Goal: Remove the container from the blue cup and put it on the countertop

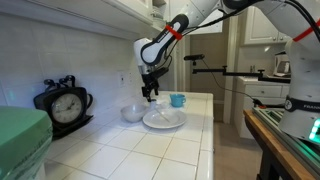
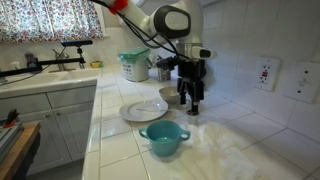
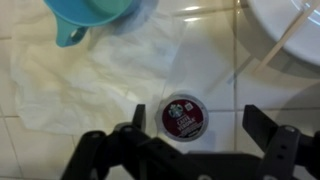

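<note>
The container (image 3: 184, 115) is a small pale pod with a dark maroon printed lid. It stands on the white-tiled countertop (image 3: 215, 60), outside the blue cup. In the wrist view it sits between my gripper's fingers (image 3: 200, 125), which are open and clear of it on both sides. The turquoise blue cup (image 3: 95, 15) stands apart at the top left of that view and shows in both exterior views (image 1: 177, 99) (image 2: 163, 138). In both exterior views my gripper (image 1: 150, 97) (image 2: 190, 105) points down just above the counter, and the container is small but can be made out.
A flat white plate (image 1: 163, 119) (image 2: 143, 110) and a white bowl (image 1: 132, 113) lie close by. A thin white sheet (image 3: 90, 80) covers the tiles under the cup. A black clock (image 1: 65, 105) stands by the wall. The counter edge (image 1: 213, 130) runs alongside.
</note>
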Controlling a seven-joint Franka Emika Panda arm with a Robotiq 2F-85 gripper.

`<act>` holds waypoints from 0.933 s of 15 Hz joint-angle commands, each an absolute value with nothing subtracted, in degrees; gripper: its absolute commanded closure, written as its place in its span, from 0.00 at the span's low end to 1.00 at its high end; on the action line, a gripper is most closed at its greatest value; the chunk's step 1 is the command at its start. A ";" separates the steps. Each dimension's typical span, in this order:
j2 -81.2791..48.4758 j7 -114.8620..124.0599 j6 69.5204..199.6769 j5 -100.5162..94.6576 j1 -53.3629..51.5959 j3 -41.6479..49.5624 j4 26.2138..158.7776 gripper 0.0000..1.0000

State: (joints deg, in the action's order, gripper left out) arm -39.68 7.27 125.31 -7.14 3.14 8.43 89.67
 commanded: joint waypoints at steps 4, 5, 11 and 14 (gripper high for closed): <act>-26.63 7.19 137.35 -7.59 2.92 7.84 108.06 0.00; -24.47 7.32 139.58 -7.55 2.96 7.88 111.38 0.00; -6.57 6.23 146.84 -7.71 3.13 7.82 131.01 0.00; 4.40 5.61 138.52 -7.56 3.30 6.90 136.17 0.00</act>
State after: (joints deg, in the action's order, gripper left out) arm -5.55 7.28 142.70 -7.29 2.94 7.79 129.53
